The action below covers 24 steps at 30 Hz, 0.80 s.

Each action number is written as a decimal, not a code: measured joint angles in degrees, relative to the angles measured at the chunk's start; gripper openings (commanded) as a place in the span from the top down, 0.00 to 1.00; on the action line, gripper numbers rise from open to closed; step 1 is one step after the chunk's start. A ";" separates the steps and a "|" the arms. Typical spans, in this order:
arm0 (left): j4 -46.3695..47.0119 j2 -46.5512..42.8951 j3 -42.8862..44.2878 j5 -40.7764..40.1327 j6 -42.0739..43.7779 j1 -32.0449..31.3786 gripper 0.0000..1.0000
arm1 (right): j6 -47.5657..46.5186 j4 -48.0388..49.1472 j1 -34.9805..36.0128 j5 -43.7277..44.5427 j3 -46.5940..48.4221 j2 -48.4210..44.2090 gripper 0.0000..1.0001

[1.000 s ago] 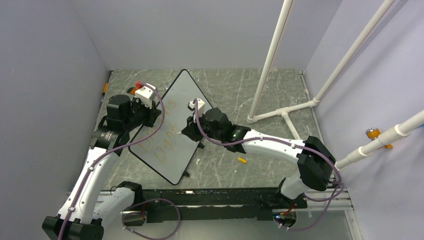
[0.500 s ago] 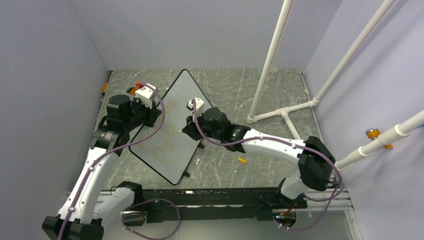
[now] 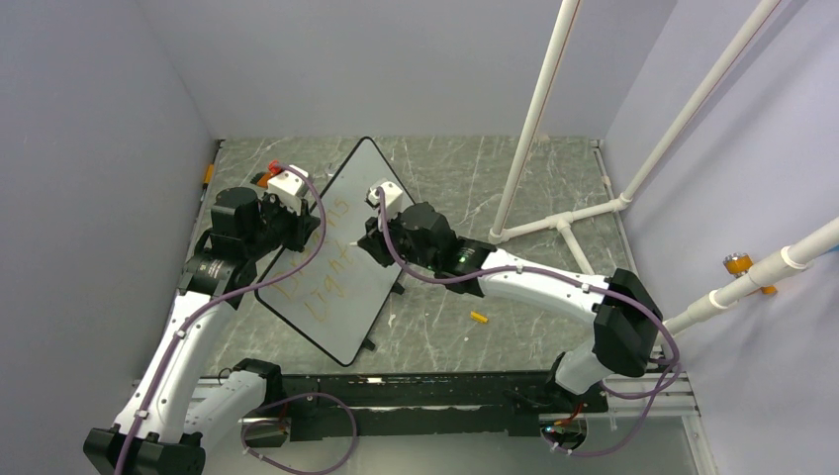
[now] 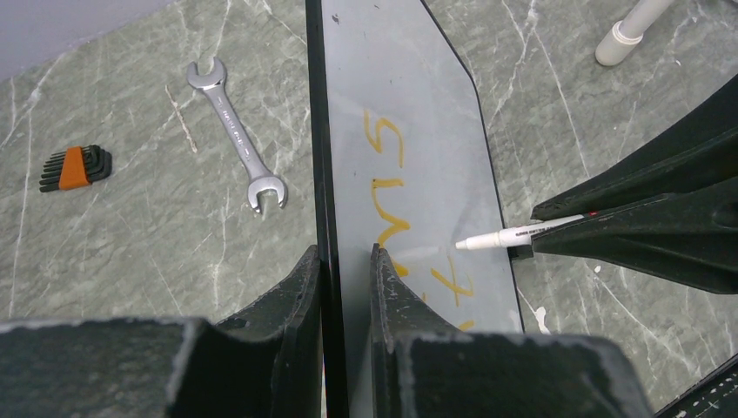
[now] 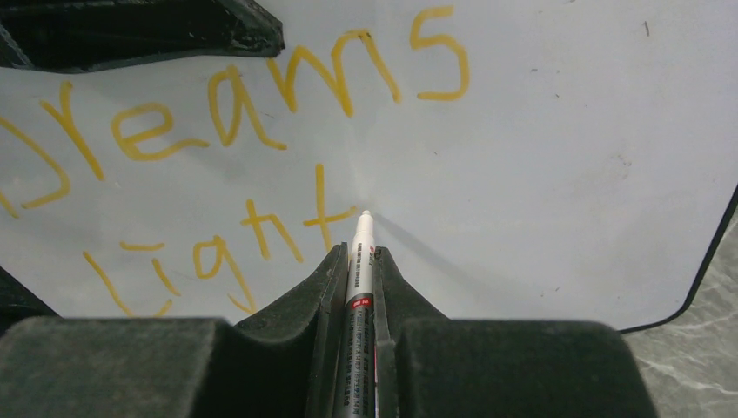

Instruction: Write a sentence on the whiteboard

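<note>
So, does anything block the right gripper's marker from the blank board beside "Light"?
Nothing visible. The marker in the right gripper has its tip at the whiteboard, just right of "Light"; the surface beyond is bare.

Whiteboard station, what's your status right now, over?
Left gripper clamped on whiteboard edge. Right gripper holds marker, tip beside "Light". Sentence reads "Dreams Light". Nothing blocks the marker.

Open-end wrench lying flat on green marbled tabletop, folding hex key set in orange holder apart to its left, small yellow cylindrical piece on tabletop, white PVC pipe frame, lavender walls.
</note>
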 measured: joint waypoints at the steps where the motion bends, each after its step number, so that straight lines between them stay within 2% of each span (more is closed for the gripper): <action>1: 0.00 0.00 0.00 0.04 0.00 0.00 1.00 | -0.15 -0.22 0.00 0.20 0.00 -0.09 1.00; 12: 0.04 0.00 0.00 0.26 0.00 0.00 1.00 | -0.81 -2.32 -1.46 2.95 -2.60 -6.40 1.00; 24: 0.04 -0.07 0.00 0.28 0.00 0.00 1.00 | -0.79 -1.75 -7.63 -1.01 -1.53 -5.14 1.00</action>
